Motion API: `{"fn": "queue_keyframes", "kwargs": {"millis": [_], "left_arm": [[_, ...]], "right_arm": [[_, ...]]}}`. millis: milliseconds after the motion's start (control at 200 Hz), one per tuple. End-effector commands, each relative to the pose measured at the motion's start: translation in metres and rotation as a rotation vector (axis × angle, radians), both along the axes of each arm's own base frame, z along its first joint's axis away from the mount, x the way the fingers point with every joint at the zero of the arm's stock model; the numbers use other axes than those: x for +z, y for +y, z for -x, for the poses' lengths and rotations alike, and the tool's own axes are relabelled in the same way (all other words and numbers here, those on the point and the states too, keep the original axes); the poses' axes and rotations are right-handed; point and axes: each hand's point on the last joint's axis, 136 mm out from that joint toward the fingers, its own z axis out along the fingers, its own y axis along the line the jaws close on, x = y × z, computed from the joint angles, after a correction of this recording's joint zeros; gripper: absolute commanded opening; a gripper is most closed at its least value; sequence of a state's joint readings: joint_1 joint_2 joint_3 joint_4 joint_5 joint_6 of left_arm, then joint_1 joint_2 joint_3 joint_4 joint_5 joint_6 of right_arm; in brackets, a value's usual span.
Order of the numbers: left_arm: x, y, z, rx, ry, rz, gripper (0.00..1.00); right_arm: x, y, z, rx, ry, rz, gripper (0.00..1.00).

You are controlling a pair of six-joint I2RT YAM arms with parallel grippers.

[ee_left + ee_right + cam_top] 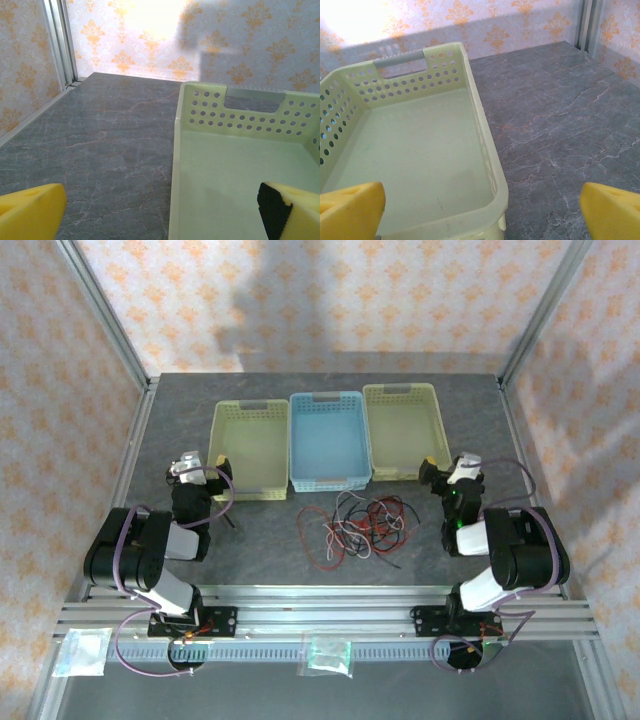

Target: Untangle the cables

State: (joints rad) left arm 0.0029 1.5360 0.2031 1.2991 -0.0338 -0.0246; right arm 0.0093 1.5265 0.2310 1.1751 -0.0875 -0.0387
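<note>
grey tabletop (255, 545), near edge: left pincer (160, 215) and right pincer (480, 210) both stand wide open, holding nothing. cables (358, 523), red, black and apparently white, lie tangled between them. beyond, side by side: left yellow basket (248, 408), blue basket (328, 400), right yellow basket (402, 392).

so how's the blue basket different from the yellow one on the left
The blue basket is pale blue and sits in the middle of the row; the left yellow basket is pale yellow and sits at the row's left end, by the open left gripper. Both are empty, upright and perforated.
</note>
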Motion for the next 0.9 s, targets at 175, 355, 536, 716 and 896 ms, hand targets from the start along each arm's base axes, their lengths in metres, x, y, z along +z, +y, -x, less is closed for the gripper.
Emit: {"fn": "queue_keyframes", "kwargs": {"millis": [175,355,536,716,896], "left_arm": [[0.009,0.003,-0.003,0.007,-0.032,-0.002,1.00],[0.013,-0.006,0.005,-0.038,-0.064,-0.021,0.99],[0.037,-0.008,0.014,0.015,-0.072,-0.042,1.00],[0.068,-0.019,0.028,0.014,-0.113,-0.007,0.99],[0.077,-0.039,0.015,-0.079,-0.045,0.141,1.00]], "right_arm": [[0.016,-0.001,-0.005,0.003,-0.051,-0.001,1.00],[0.017,-0.001,-0.004,0.004,-0.055,-0.001,1.00],[0.034,0.001,0.000,0.009,-0.070,0.001,1.00],[0.069,-0.004,0.013,-0.021,-0.145,-0.046,1.00],[0.100,0.013,0.009,0.063,-0.154,-0.123,1.00]]}}
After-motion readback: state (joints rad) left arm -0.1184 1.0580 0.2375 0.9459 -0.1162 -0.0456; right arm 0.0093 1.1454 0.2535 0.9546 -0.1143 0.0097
